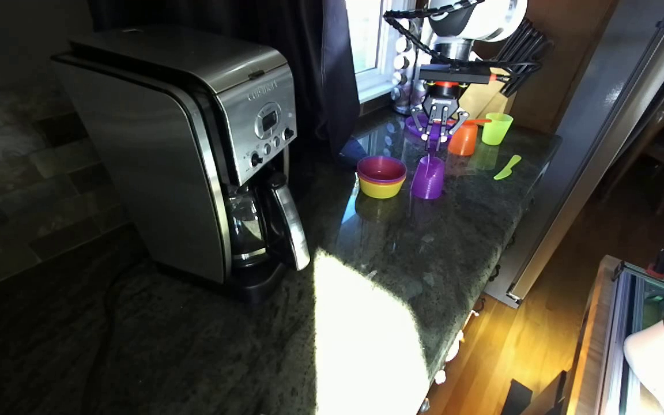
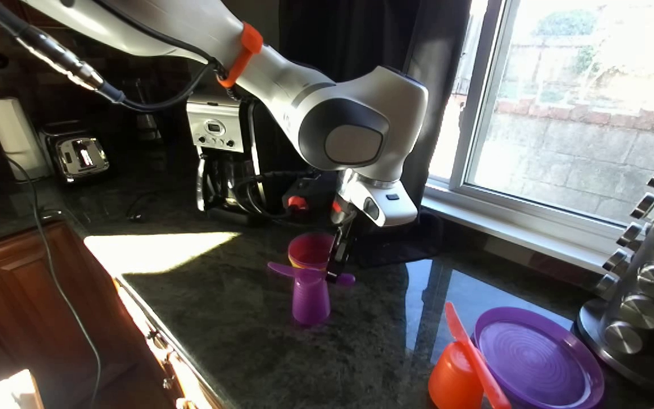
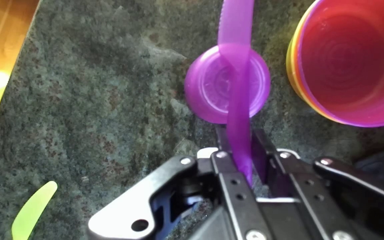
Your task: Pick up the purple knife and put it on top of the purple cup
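Observation:
The purple cup stands upside down on the dark counter, seen in both exterior views (image 1: 427, 183) (image 2: 311, 304) and in the wrist view (image 3: 197, 90). The thin purple knife lies roughly level across the cup's upturned base in an exterior view (image 2: 281, 269), and over it in the wrist view (image 3: 239, 96). Whether the knife touches the cup cannot be told. My gripper (image 3: 239, 133) is beside the cup, its fingers close on both edges of the knife's handle end. The gripper also shows in both exterior views (image 1: 436, 138) (image 2: 336, 274); its far fingertip is partly hidden.
Stacked red and yellow bowls (image 1: 381, 180) stand close beside the cup. An upturned orange cup (image 2: 455, 378) bears an orange knife (image 2: 469, 346), near a purple plate (image 2: 537, 358). A green knife (image 1: 508, 168), green cup (image 1: 497, 130) and coffee maker (image 1: 193, 161) stand or lie farther off.

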